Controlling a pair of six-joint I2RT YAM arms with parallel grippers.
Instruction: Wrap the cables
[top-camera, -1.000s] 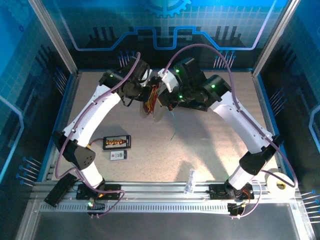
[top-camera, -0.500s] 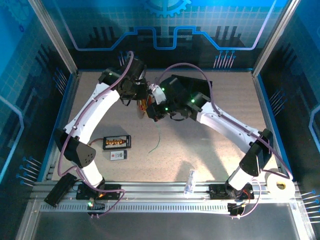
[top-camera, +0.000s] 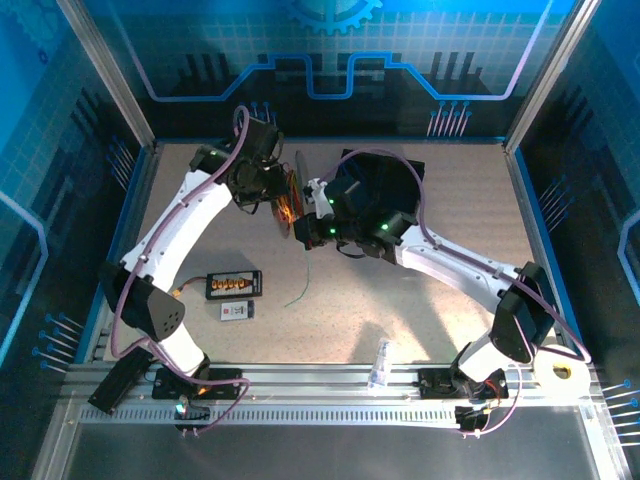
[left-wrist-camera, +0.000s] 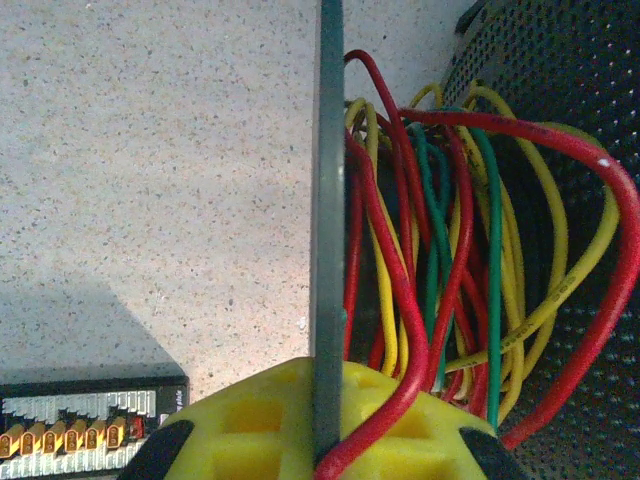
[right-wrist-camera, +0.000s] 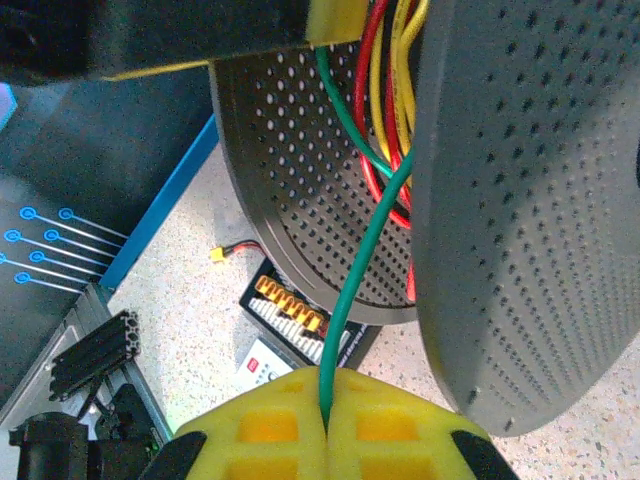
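The cables (left-wrist-camera: 450, 250), red, yellow and green, are wound on a dark perforated spool (top-camera: 291, 192) raised above the table's far middle. My left gripper (left-wrist-camera: 327, 405) is shut on the thin edge of one spool flange (left-wrist-camera: 327, 180), with a red cable crossing its yellow pads. From the top it sits just left of the spool, left gripper (top-camera: 272, 186). My right gripper (right-wrist-camera: 327, 398) is shut on a green cable (right-wrist-camera: 350, 290) running up between the two flanges. The right gripper (top-camera: 313, 218) is close beside the spool, and the green tail (top-camera: 301, 288) hangs down to the table.
A black board with orange connectors (top-camera: 233, 285) and a small white device (top-camera: 237, 311) lie at the front left. A clear plastic piece (top-camera: 381, 362) rests on the front rail. A white tape roll (top-camera: 558, 371) sits at the front right. Blue-framed walls close in the table.
The right arm has swung left and lower, staying against the spool. The spool has turned edge-on and shifted slightly left. The green tail has moved left over the table.
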